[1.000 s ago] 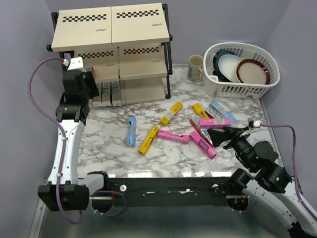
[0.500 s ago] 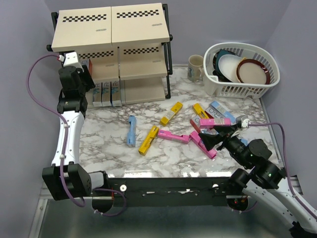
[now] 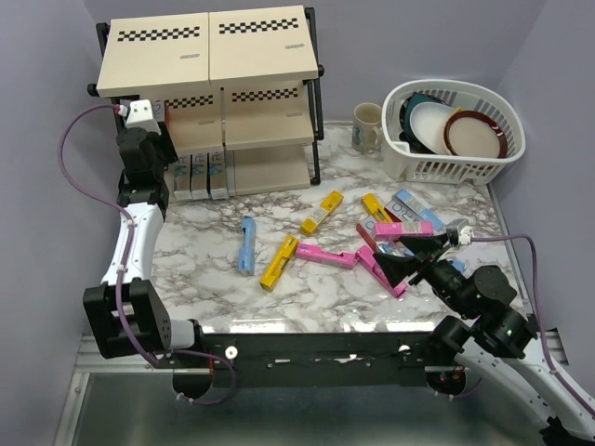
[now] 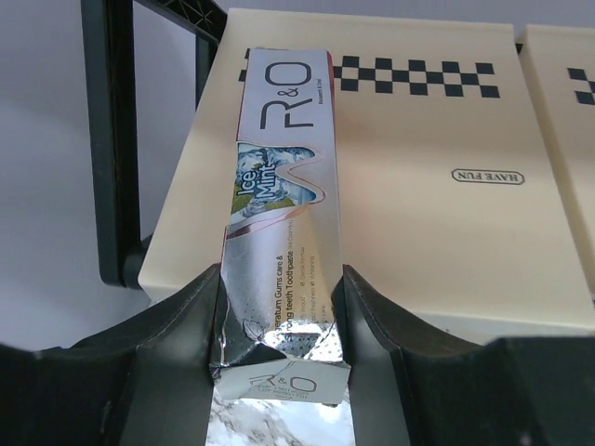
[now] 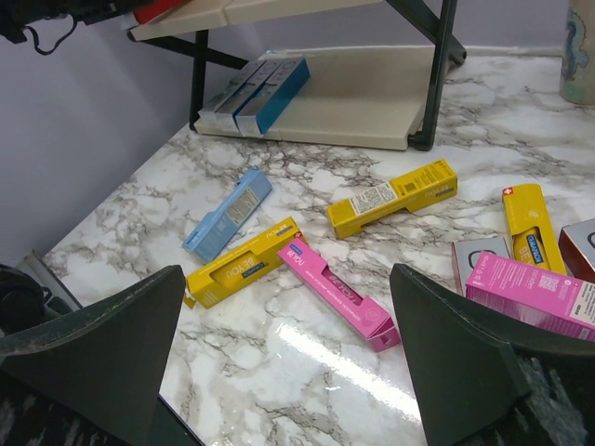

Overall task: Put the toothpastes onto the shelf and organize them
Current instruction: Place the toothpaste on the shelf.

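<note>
My left gripper [image 4: 282, 321] is shut on a silver toothpaste carton [image 4: 284, 214] and holds it pointing at the middle beige board of the shelf [image 3: 260, 56]. In the top view that gripper [image 3: 147, 139] is at the shelf's left end. Several cartons stand on the bottom board [image 3: 200, 175]. Loose cartons lie on the marble: blue [image 3: 246, 243], yellow [image 3: 278, 262], pink [image 3: 325, 254], yellow [image 3: 322, 212] and a pile at the right [image 3: 402, 229]. My right gripper [image 3: 395, 253] is open and empty above the pile; its view shows the pink carton [image 5: 335, 293].
A white dish basket [image 3: 453, 165] with plates and bowls stands at the back right, with a mug [image 3: 368, 126] to its left. The purple wall is close on the left of the shelf. The table's front edge lies under my right arm.
My left gripper has lowered a little with the silver carton and turned towards the shelf's left end. My right gripper has shifted slightly left over the pile, still open.
</note>
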Available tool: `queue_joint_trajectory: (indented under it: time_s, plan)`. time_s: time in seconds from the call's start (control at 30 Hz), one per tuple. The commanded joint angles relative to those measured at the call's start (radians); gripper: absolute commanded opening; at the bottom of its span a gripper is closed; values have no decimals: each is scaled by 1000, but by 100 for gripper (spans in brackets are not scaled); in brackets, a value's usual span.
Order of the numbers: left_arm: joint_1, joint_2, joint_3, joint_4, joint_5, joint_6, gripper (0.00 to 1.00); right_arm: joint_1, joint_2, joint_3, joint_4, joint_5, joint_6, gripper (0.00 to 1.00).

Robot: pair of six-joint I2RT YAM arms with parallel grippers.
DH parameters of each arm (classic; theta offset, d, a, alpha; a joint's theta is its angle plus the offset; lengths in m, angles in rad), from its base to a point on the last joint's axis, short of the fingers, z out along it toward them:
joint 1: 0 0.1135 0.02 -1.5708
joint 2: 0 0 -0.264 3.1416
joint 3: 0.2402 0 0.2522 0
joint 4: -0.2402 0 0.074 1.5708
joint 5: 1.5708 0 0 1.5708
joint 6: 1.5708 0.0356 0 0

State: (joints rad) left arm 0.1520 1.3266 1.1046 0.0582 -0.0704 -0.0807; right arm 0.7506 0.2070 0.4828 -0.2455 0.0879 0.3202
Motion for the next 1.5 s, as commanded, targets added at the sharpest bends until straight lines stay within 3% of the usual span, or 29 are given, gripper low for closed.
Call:
queue_joint_trajectory:
  time_s: [0.0,0.43,0.77,0.87,1.17,1.47]
  plan:
    - [24,36,27,114,11,65,56,-2,-15,-18,20,-25,-12,100]
    - [80,121,80,146,136,111,57,-2,5,-18,25,-42,-21,100]
    - [95,169,121,140,153,119,64,-2,20,-26,34,-53,-29,100]
    - [96,171,123,134,149,119,72,-2,31,-24,34,-57,-29,100]
    - [96,45,31,144,149,85,96,-2,43,-9,26,-65,-33,100]
    - [95,-252,-175,71,78,-117,99,-2,112,68,-98,-28,14,100]
